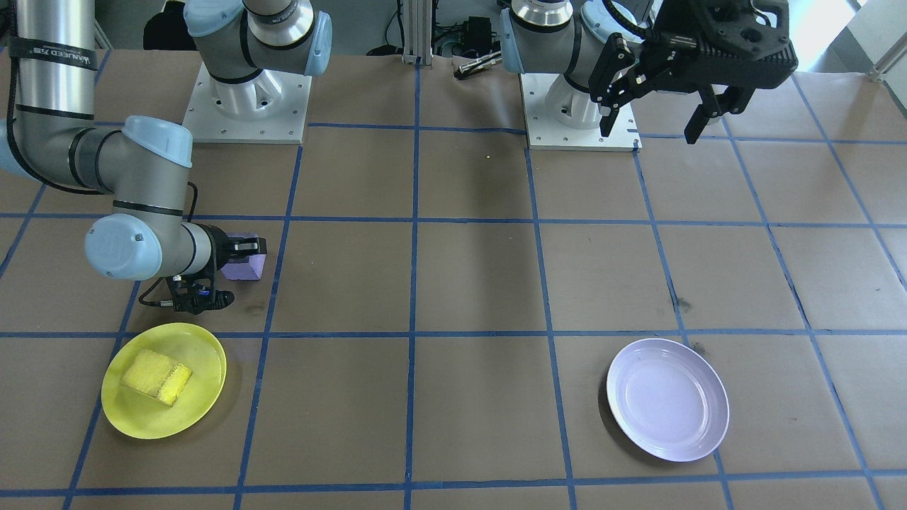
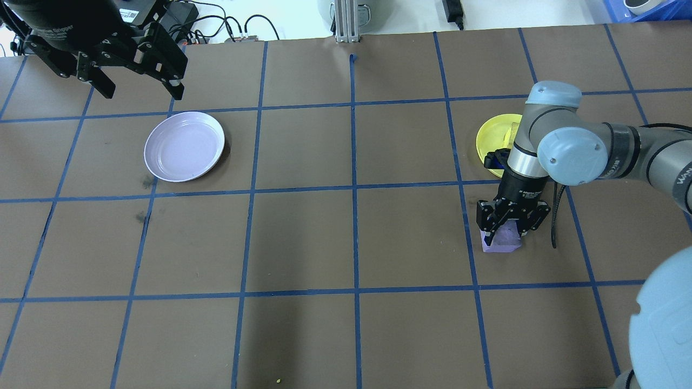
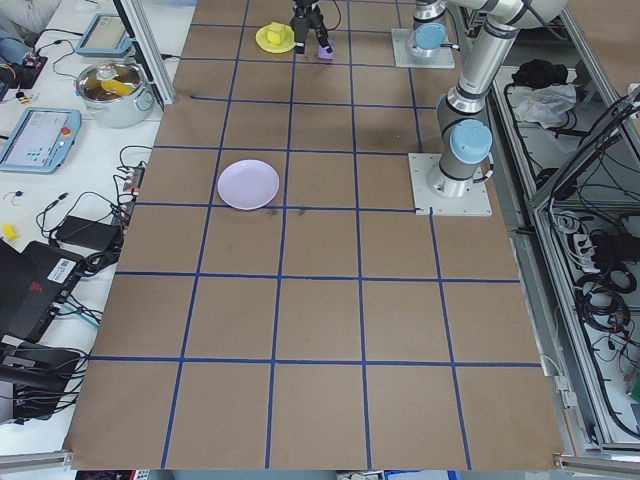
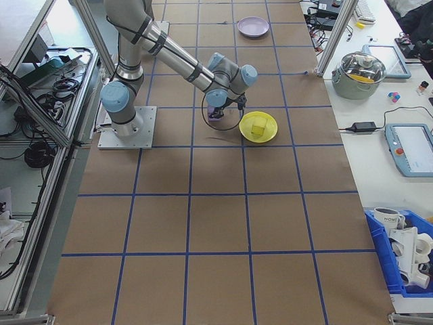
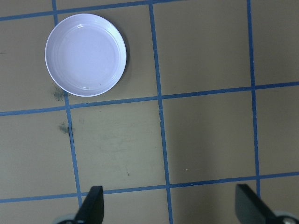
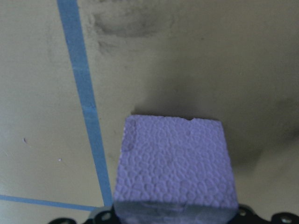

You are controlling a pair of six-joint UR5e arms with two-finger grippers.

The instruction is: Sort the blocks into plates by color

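right claw (image 2: pixel 505 232) closed on purple block (image 2: pixel 504 241) at tabletop (image 2: pixel 346 243) | left claw (image 1: pixel 662 117) open, raised | yellow block (image 1: pixel 157 375) in yellow plate (image 1: pixel 127 418) | lavender plate (image 1: pixel 667 399) well apart

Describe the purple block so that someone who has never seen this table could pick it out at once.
Find the brown table with blue tape lines and go to its right side in the overhead view, where the right gripper reaches down. The purple block sits between its fingers, beside the yellow plate. It is the only purple, pebbly foam cube; the yellow block lies in that plate.
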